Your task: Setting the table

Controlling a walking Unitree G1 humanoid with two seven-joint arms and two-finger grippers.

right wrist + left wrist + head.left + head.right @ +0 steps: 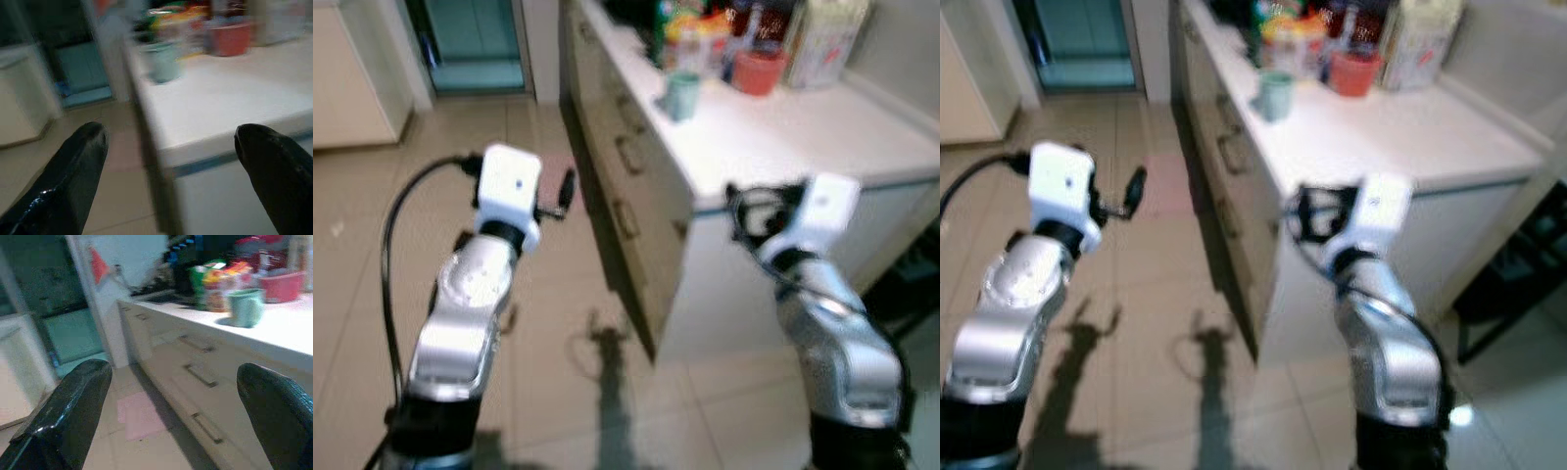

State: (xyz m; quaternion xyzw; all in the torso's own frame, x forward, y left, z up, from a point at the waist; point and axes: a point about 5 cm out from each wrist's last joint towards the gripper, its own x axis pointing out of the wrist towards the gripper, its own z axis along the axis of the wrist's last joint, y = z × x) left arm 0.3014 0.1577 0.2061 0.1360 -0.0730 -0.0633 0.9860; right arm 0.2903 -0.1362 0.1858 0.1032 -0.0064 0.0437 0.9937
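Both hands are empty with fingers spread wide: the left hand point(566, 191) hangs over the floor point(372, 245) beside the drawers point(622, 162), the right hand point(1307, 217) sits level with the desk point(783, 132) edge. The cup point(682, 95) stands well back on the desk, near the red bowl point(759, 70) and packets point(690, 29). Risk: blurred views suggest the robot is moving, so the right hand may strike the desk edge, or a hasty reach may topple the cup into its neighbours.

Packages point(773, 29) behind the green cup point(682, 95) blurred, labels unreadable; counter point(862, 137) cut off.
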